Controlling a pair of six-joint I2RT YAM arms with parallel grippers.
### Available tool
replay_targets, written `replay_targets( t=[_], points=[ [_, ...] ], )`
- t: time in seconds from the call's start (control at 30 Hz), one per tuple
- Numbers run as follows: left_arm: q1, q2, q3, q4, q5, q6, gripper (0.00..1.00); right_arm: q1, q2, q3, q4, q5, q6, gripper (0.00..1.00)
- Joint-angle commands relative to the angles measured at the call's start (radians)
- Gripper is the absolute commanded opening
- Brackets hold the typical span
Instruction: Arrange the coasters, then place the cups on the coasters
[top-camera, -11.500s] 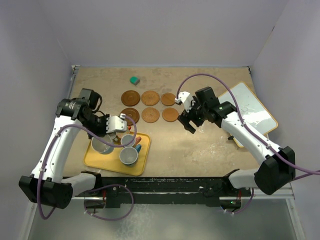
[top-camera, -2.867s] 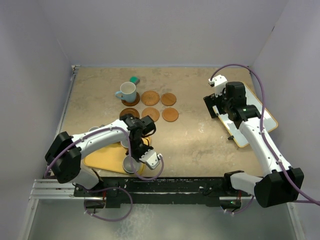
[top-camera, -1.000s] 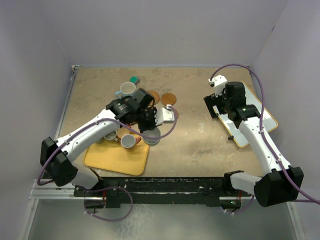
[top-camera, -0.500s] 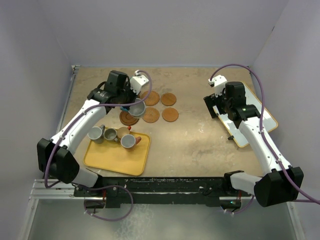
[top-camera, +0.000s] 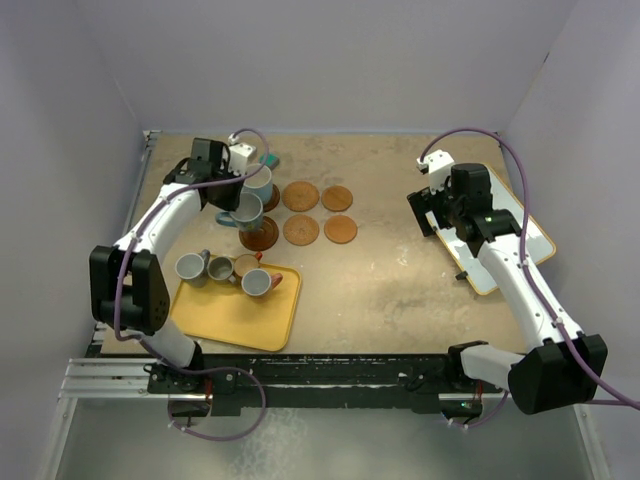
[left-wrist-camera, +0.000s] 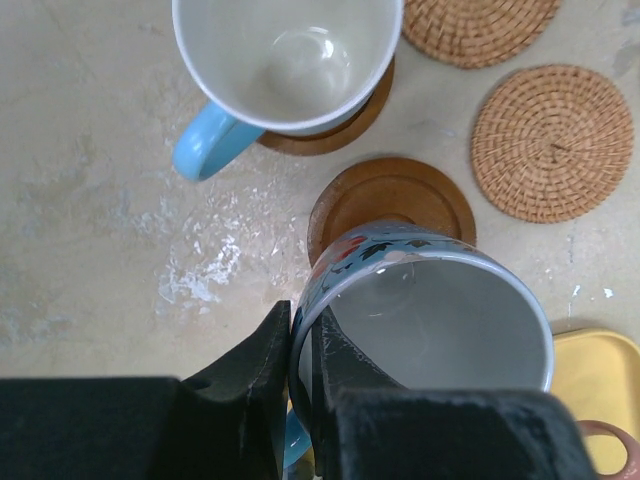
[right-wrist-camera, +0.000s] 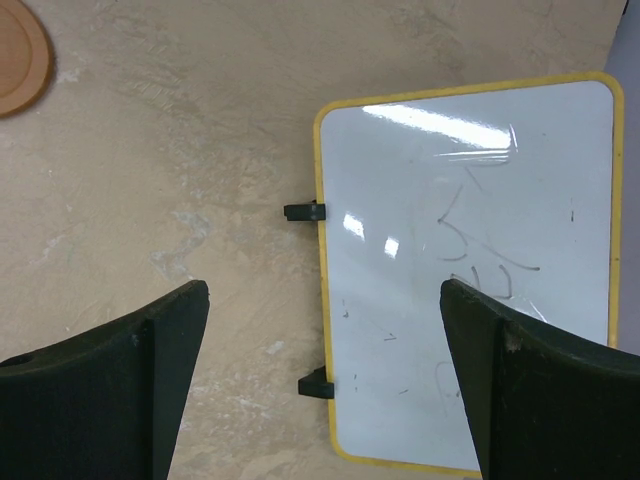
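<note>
My left gripper (left-wrist-camera: 300, 330) is shut on the rim of a large light blue patterned cup (left-wrist-camera: 430, 310), one finger inside and one outside. The cup hangs just above a dark brown coaster (left-wrist-camera: 390, 195) in the front left of the group. In the top view this held cup (top-camera: 246, 211) is next to the other light blue cup (top-camera: 258, 183), which stands on the back left coaster (left-wrist-camera: 330, 135). Several more coasters (top-camera: 301, 230) lie to the right. Smaller cups (top-camera: 258, 284) remain on the yellow tray (top-camera: 235, 315). My right gripper (right-wrist-camera: 325, 380) is open and holds nothing.
A yellow-framed whiteboard (top-camera: 505, 225) lies at the right, under my right gripper (top-camera: 432, 210). A small teal block (top-camera: 270, 159) sits behind the standing blue cup. The side walls stand close to the left arm and to the whiteboard.
My left arm lifted the second blue cup off the tray and carried it back and left, beside the first cup. The right arm rose a little and moved to the back right, over the whiteboard.
</note>
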Motion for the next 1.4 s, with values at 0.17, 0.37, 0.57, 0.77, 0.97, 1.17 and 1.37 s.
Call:
replay_targets(
  t=[0.17, 0.37, 0.57, 0.77, 0.97, 1.17, 1.37],
  points=[
    [0.022, 0.033, -0.03, 0.132, 0.047, -0.089, 0.03, -0.002, -0.08, 0.021, 0.016, -0.054, 0.007, 1.0],
    [0.022, 0.068, -0.025, 0.141, 0.047, -0.113, 0.03, -0.002, -0.109, 0.021, 0.015, -0.069, 0.008, 1.0],
    [0.022, 0.075, -0.034, 0.156, 0.045, -0.126, 0.03, -0.002, -0.11, 0.018, 0.018, -0.07, 0.008, 1.0],
    [0.023, 0.092, -0.025, 0.152, 0.051, -0.138, 0.03, -0.001, -0.102, 0.017, 0.02, -0.066, 0.004, 1.0],
    [0.023, 0.111, -0.014, 0.146, 0.064, -0.146, 0.03, 0.0, -0.098, 0.017, 0.02, -0.064, 0.005, 1.0],
    [0.023, 0.113, -0.013, 0.142, 0.067, -0.146, 0.03, -0.002, -0.093, 0.015, 0.021, -0.061, 0.003, 1.0],
    [0.024, 0.094, -0.02, 0.137, 0.071, -0.147, 0.03, 0.0, -0.093, 0.014, 0.023, -0.062, 0.003, 1.0]
  ],
)
